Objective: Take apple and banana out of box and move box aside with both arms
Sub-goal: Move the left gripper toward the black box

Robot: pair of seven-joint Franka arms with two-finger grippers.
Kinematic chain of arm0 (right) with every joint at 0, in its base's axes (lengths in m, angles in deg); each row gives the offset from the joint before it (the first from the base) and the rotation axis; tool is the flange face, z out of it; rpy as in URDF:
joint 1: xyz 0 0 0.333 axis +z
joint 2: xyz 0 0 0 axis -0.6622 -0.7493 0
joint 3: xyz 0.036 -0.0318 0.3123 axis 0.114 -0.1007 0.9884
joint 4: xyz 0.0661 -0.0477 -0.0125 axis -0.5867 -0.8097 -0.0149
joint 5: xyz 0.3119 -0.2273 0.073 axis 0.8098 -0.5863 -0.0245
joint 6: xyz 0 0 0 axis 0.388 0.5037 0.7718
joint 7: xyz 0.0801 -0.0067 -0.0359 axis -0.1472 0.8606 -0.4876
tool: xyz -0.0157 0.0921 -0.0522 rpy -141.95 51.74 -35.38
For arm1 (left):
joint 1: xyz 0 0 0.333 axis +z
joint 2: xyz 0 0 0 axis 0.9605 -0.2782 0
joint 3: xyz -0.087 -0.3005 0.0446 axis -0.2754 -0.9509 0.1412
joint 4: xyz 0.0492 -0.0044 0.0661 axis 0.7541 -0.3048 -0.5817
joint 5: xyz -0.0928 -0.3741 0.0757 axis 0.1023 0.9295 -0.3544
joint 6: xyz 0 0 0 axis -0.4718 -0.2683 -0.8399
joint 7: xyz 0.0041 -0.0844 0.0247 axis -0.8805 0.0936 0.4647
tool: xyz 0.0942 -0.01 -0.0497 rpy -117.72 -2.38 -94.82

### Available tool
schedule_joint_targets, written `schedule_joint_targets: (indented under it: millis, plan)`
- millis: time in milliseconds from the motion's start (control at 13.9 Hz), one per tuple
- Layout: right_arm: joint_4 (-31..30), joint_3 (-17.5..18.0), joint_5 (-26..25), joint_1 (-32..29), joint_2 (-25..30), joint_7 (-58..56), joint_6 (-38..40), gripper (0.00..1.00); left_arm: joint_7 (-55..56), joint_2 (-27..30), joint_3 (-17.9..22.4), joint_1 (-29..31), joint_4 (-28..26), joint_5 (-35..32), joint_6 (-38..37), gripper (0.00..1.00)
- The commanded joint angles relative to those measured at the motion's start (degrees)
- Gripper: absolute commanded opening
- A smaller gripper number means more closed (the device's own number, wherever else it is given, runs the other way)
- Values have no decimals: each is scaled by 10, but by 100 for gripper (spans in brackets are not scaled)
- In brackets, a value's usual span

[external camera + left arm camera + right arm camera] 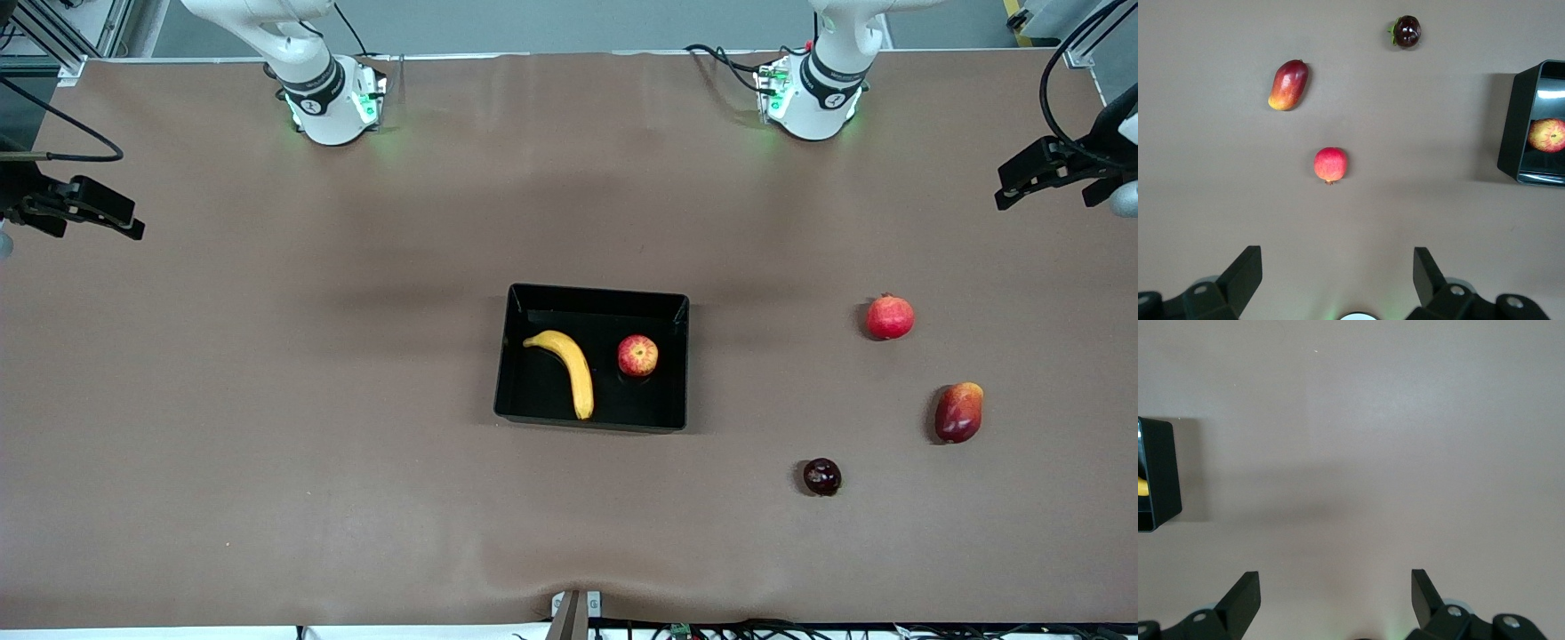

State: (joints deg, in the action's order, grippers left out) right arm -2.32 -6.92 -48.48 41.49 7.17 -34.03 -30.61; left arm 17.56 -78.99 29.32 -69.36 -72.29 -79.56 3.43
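Three loose fruits (red pomegranate (890,317), red-yellow mango (958,412), dark purple round fruit (821,476)) are cluttering the brown table (267,400) toward the left arm's end

Count: one banana (569,368) | one apple (637,356) | one black tray (590,423) | one pomegranate (890,317) | one mango (958,412) | one dark purple fruit (822,476) | two arms

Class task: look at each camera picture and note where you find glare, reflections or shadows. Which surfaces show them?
Front view: the glossy black tray mirrors light along its inner wall, and the pomegranate casts a short dark shadow on the table. Left wrist view: bright glare on the tray floor near the apple. Right wrist view: a soft broad shadow lies on the table beside the tray.
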Motion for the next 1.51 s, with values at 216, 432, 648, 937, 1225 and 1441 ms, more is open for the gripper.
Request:
schedule_joint_targets:
  millis: [216, 432, 648, 937, 1225, 1441]
  plan:
    - [6, 5, -1, -7, -1, -3, 4, 100, -15, -12, -1, 3, 17, 3, -12, 100]
    - [6, 5, -1, -7, -1, -3, 4, 100, -19, -24, 0, 3, 17, 3, -12, 100]
    - [6, 4, 0, -7, -1, -3, 4, 100, -21, -37, -1, -2, 16, 5, -10, 100]
    - [6, 5, -1, -7, -1, -3, 4, 100, -15, -68, -7, -7, 15, 10, 18, 100]
    - [6, 5, 0, -7, -1, -3, 4, 100, -9, -94, -16, -17, 13, 11, 45, 100]
    - [6, 5, 0, -7, -1, -3, 4, 100, 27, -109, -16, -41, 15, 12, 64, 100]
